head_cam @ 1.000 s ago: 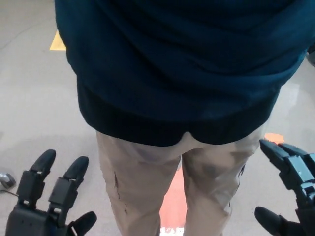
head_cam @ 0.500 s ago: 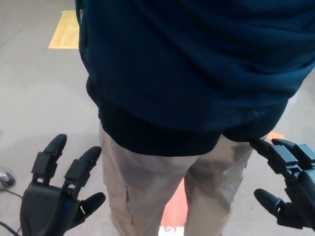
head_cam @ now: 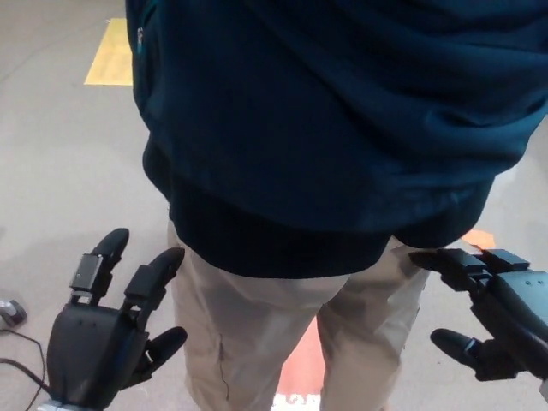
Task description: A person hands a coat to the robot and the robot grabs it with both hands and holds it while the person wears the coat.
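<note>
Grey polished floor (head_cam: 60, 171) runs under everything, and nearest the camera the black left hand (head_cam: 107, 338) and black right hand (head_cam: 492, 312) hang low with fingers spread and empty, probably because nothing remains for them to support. Beyond them the dark teal fleece coat (head_cam: 342, 111) sits on the person's back, soft, creased, its hem over beige trousers (head_cam: 257, 325).

Count: one person (head_cam: 282, 342), back to camera, wearing one coat (head_cam: 342, 111). Two hands: left hand (head_cam: 107, 338) left of the person, right hand (head_cam: 501, 321) on the other side. Floor patches: one yellow (head_cam: 111, 53), two orange (head_cam: 301, 364).
</note>
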`<state>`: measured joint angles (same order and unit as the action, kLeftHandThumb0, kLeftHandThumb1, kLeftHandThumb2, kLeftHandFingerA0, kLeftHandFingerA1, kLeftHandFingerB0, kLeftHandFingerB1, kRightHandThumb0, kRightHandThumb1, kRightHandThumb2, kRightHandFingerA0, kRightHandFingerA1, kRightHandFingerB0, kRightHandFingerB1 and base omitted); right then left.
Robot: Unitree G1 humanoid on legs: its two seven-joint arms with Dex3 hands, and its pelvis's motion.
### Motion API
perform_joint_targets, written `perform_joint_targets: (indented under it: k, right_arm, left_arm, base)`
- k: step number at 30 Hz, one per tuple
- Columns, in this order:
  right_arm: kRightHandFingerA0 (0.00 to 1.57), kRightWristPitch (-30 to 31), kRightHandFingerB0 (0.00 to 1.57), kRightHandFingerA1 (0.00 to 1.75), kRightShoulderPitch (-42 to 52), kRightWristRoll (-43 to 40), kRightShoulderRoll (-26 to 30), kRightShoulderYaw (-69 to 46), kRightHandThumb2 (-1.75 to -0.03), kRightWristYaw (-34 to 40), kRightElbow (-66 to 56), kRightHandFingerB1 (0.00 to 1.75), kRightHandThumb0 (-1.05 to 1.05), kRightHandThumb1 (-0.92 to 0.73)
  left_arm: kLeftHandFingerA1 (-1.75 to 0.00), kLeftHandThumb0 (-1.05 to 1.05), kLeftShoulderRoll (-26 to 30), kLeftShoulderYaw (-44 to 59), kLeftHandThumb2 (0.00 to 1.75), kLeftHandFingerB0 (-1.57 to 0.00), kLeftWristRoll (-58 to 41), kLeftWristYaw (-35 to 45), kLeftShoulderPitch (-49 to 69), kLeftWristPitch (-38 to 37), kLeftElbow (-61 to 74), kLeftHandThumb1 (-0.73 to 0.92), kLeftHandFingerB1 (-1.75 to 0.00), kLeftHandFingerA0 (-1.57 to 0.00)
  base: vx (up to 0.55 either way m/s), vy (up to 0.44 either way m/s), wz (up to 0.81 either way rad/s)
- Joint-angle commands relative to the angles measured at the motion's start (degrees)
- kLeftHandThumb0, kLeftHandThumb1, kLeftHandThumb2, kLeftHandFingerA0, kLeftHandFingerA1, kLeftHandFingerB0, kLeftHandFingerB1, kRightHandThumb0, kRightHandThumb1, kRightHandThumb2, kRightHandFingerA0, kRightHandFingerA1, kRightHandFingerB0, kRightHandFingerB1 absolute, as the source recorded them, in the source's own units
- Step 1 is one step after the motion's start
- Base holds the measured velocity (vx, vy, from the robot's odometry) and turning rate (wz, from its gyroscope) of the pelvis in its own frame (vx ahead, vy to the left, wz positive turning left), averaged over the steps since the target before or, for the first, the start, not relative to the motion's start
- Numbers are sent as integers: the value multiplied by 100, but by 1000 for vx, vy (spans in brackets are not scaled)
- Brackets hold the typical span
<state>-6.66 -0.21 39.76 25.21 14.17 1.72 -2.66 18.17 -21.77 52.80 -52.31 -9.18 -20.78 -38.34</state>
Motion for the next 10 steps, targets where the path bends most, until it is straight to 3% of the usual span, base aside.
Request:
perform_joint_targets:
  k: [1, 10]
  right_arm:
    - [24, 1194, 34, 46, 148, -33, 337, 213, -90, -1875, -193, 49, -45, -54]
    - [28, 1058, 35, 47, 965, -24, 507, 220, -90, -1750, -414, 49, -48, -55]
  left_arm:
    - [-48, -66, 135, -38, 87, -16, -341, 1273, 284, 514, -1, 63, -40, -46]
    - [-48, -67, 15, -238, 89, -17, -201, 1245, 945, 616, 196, 65, -40, -45]
  base:
    - [0, 0, 0]
    - [0, 0, 0]
